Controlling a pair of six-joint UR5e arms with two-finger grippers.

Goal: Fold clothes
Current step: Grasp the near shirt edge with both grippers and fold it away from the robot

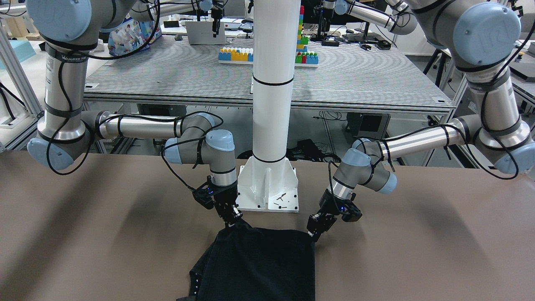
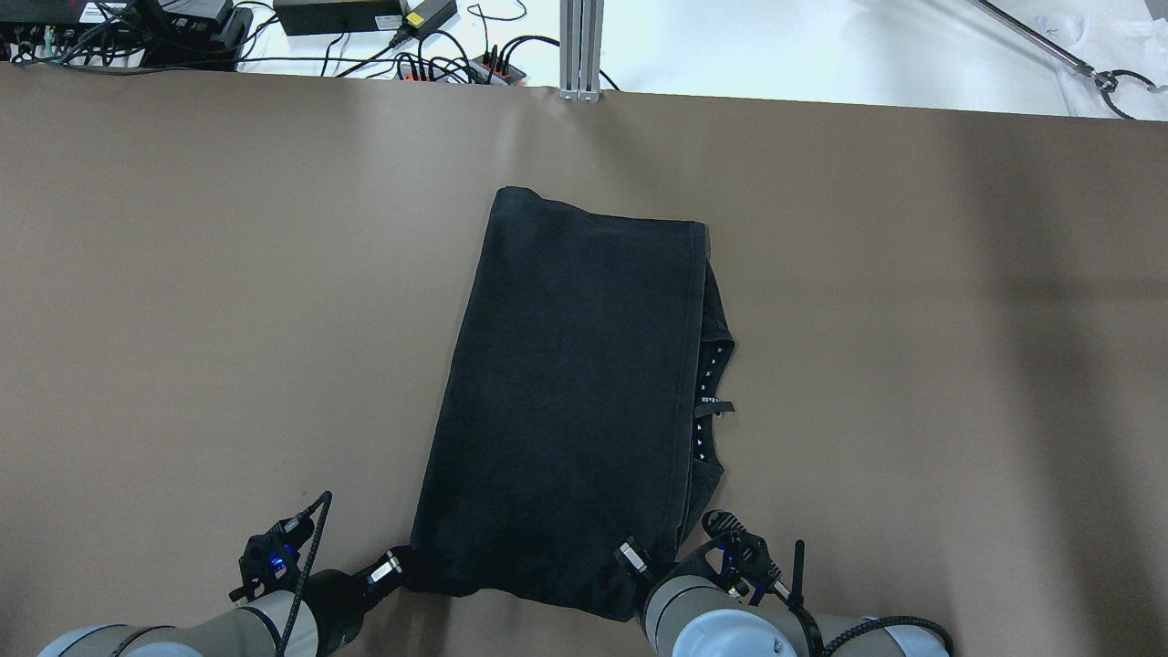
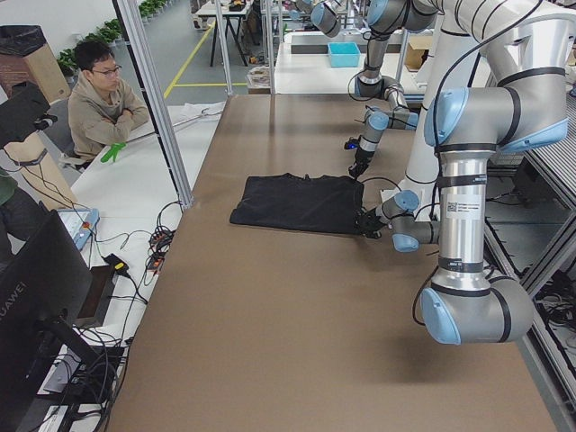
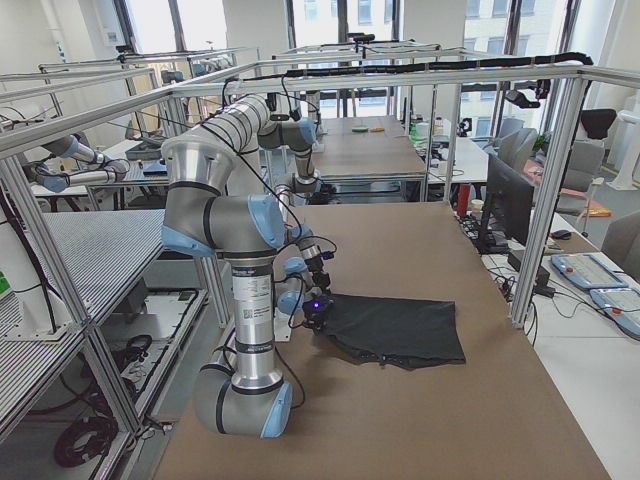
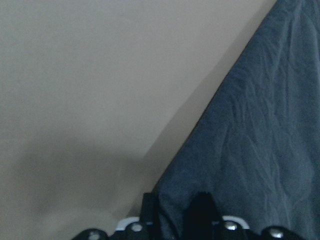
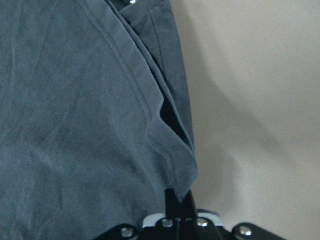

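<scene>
The cloth [image 2: 566, 392] lies flat about the middle of the worktop [image 2: 182, 274]. It is a long dark rectangle, with one short end near my edge and the other reaching toward the far edge without touching it. It is doubled over. Along its right long side a lower layer sticks out from under the top one, carrying a row of small pale marks and a short tab. The near end sits just in front of the pillar base [image 1: 267, 188], close to it but apart.

My left gripper [image 2: 401, 562] is down at the near left corner of the cloth. In the left wrist view my two fingers [image 5: 202, 212] stand apart with fabric running between them, so they bracket the corner and are not pressed together. That corner looks flat on the worktop.

My right gripper [image 2: 630, 555] is at the near right corner. In the right wrist view its fingers [image 6: 180, 205] are drawn together on the tip of the corner, pinching it. From the front view that corner rises to a small peak at the gripper [image 1: 232, 221], while the rest of the hem stays low.

Both forearms reach in low from either side of the pillar base, wrists angled down to the cloth's near edge.

A person [image 3: 103, 103] sits with arms crossed beyond the far edge of the worktop.
</scene>
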